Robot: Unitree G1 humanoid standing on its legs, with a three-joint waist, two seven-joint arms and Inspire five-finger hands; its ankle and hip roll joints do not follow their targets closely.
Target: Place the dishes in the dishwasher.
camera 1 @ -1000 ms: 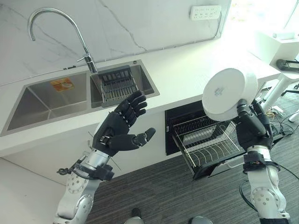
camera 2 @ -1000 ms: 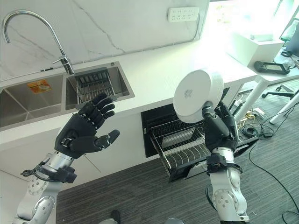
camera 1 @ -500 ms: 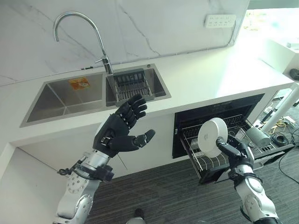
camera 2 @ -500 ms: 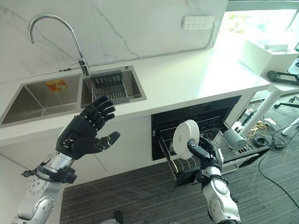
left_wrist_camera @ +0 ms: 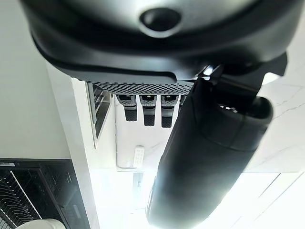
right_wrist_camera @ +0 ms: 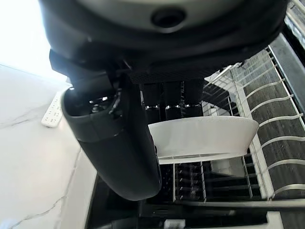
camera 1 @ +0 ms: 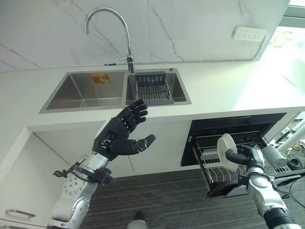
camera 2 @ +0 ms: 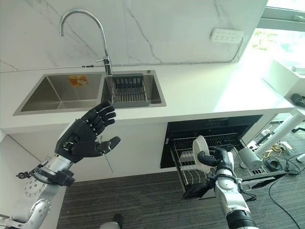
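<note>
A white bowl [camera 1: 225, 151] is held on edge just above the wires of the pulled-out dishwasher rack [camera 1: 213, 172], under the counter at the right. My right hand [camera 1: 248, 157] is shut on the bowl's rim. In the right wrist view the bowl [right_wrist_camera: 205, 138] shows past the curled fingers [right_wrist_camera: 172, 101], with the thumb on its near side and the rack's wires [right_wrist_camera: 279, 119] beyond it. My left hand [camera 1: 118, 137] hovers open and holds nothing, in front of the counter edge below the sink.
A double steel sink [camera 1: 81, 90] with a tall tap [camera 1: 107, 19] is set in the white counter [camera 1: 228, 90]; its right basin holds a wire basket [camera 1: 152, 88]. A metal cylinder [camera 1: 274, 155] lies at the rack's right end. Grey floor [camera 1: 167, 200] lies below.
My right hand has brought the bowl down from chest height to just over the dishwasher rack. The camera has swung, so the whole scene has shifted right. My left hand has stayed raised and open.
</note>
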